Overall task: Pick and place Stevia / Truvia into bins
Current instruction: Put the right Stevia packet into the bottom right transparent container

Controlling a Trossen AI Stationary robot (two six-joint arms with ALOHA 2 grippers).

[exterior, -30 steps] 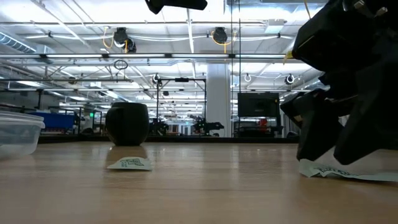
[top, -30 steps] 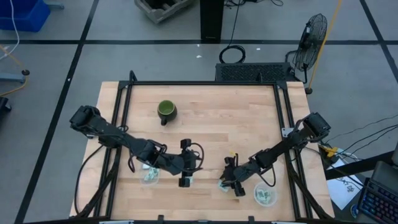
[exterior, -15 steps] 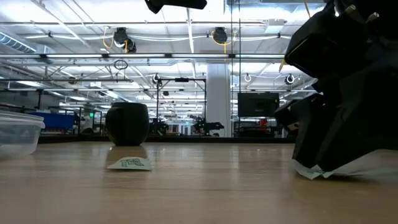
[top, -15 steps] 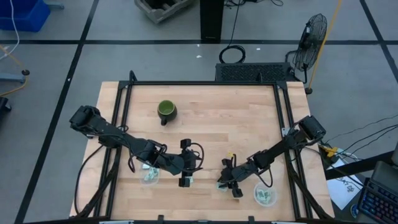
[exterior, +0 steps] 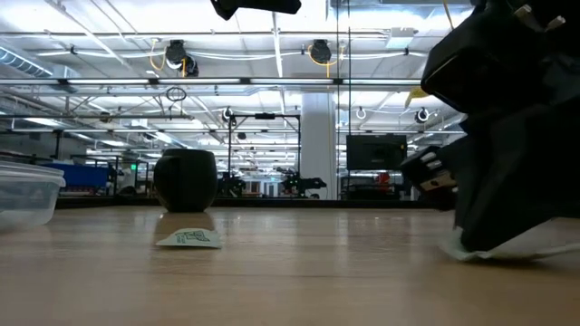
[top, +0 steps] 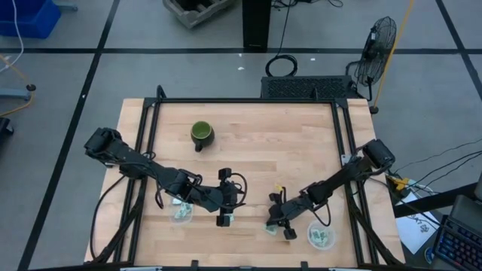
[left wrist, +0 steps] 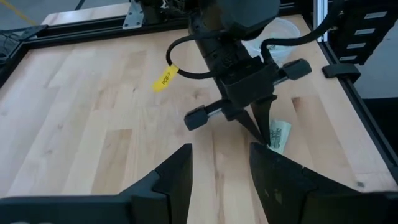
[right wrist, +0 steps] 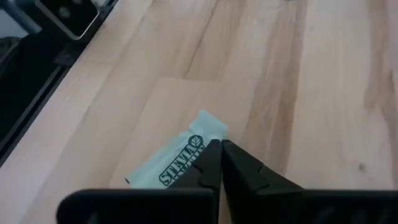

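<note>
partly under right tool (right wrist: 219,149), stevia packet (right wrist: 171,163)

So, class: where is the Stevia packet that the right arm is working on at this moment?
In the high view the Stevia packet lies flat on the table near its front edge, right of centre, under the right gripper and just left of the right-hand bin.

A dark green mug (top: 202,135) with a handle stands upright on the wooden surface (top: 263,150), well apart from both pairs of fingers, toward the far side. Beyond the surface, a black floor fan (top: 381,44) stands on the grey floor, and a blue bin (top: 26,16) sits at the far corner.
</note>
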